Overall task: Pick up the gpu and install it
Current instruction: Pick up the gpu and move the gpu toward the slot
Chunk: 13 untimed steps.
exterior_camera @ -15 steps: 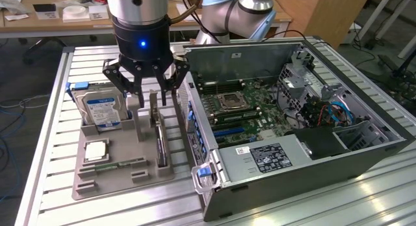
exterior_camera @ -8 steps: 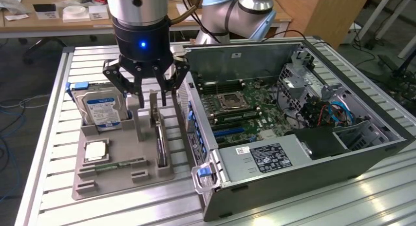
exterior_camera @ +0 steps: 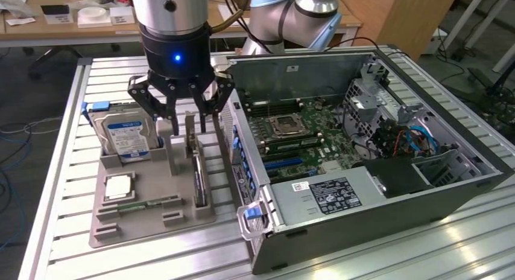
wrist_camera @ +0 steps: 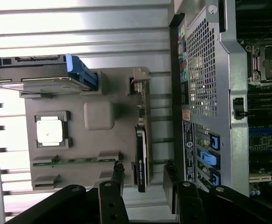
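The gpu [exterior_camera: 196,168] stands on edge in a slot of the grey holder tray [exterior_camera: 153,222], a thin dark card with a pale bracket at its far end. In the wrist view the gpu [wrist_camera: 141,149] runs between my two black fingers [wrist_camera: 116,175]. My gripper [exterior_camera: 185,118] hangs just above the card's bracket end, open, with one finger on each side and nothing gripped. My gripper [wrist_camera: 143,173] is wider than the card. The open computer case [exterior_camera: 450,189] lies to the exterior view's right of the tray, its motherboard [exterior_camera: 310,132] exposed.
The tray also holds a silver hard drive [exterior_camera: 120,134] with a blue-white label, a square processor [exterior_camera: 118,186] and a green memory stick [exterior_camera: 149,203]. The case wall [wrist_camera: 211,93] stands close beside the gpu. The slatted metal table [exterior_camera: 145,259] extends in front.
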{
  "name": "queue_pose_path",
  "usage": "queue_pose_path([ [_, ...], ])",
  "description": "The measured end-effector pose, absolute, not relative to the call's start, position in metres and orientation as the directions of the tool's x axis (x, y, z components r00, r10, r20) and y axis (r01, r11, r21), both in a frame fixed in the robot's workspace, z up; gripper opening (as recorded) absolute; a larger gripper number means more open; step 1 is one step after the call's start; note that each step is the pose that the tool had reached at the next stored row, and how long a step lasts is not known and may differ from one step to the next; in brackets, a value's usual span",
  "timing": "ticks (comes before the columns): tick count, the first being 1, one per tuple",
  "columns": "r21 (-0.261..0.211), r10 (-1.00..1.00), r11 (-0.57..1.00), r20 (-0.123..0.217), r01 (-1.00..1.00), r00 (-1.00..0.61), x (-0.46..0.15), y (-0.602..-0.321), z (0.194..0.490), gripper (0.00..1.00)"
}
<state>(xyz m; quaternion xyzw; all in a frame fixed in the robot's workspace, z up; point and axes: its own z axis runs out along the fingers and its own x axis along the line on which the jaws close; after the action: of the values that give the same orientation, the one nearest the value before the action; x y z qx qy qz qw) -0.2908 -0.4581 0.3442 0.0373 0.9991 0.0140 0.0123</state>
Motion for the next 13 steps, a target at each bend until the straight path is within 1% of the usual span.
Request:
queue_pose_path([
  [13,0.029,0.075,0.997,-0.023,0.074,-0.997,-0.2908,-0.4581,0.3355,0.47],
])
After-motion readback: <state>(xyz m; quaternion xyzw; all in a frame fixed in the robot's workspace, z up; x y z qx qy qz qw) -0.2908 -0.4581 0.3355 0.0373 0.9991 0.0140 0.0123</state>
